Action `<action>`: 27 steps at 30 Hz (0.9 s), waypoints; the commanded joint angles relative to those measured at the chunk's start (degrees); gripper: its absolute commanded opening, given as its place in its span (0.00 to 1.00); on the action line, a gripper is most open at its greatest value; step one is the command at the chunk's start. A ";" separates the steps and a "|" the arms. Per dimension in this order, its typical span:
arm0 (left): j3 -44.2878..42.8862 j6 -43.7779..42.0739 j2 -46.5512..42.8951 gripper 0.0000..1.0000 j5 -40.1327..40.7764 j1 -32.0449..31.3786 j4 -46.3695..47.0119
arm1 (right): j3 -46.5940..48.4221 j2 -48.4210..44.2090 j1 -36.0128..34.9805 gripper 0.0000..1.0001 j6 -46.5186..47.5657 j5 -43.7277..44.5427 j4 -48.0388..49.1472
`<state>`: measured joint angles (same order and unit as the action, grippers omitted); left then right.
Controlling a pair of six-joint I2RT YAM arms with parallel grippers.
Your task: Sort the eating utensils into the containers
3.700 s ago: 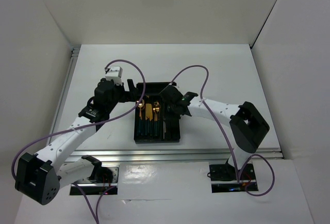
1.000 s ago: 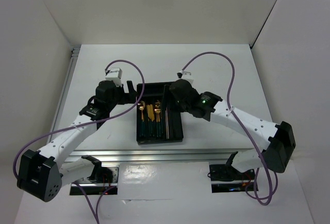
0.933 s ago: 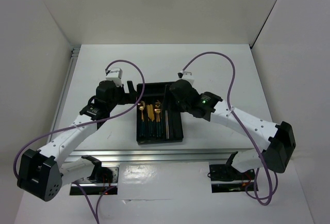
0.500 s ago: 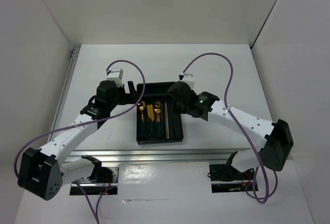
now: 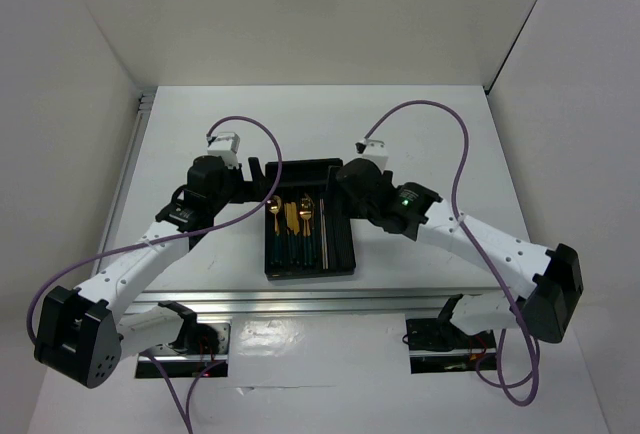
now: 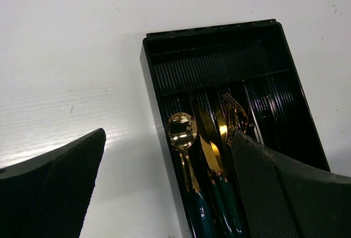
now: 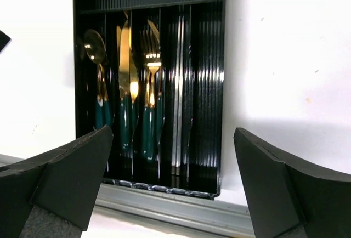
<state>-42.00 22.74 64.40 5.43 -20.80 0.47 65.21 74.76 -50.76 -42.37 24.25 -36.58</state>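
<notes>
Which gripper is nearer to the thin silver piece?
Right. The right gripper hovers over the tray, near the silver piece; the left gripper is by its far left corner.

**White bench, one black tray**

The bench (image 5: 430, 124) is a flat white surface, faintly scuffed and speckled. A metal rail (image 5: 400, 299) runs along its near edge. Directly on the bench lies one black divided tray (image 5: 310, 272), flat and midway across. Its long sides point away from the arms, and its near end sits just beside the rail.
</notes>
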 commanded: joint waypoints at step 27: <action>2.27 -1.03 -5.08 1.00 -3.23 0.23 4.45 | 2.64 -13.33 -0.30 1.00 8.70 19.00 1.86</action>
<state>-40.01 22.59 60.53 3.03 -20.82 1.85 66.74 62.48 -50.76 -35.27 40.25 -36.58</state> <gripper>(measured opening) 1.001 0.999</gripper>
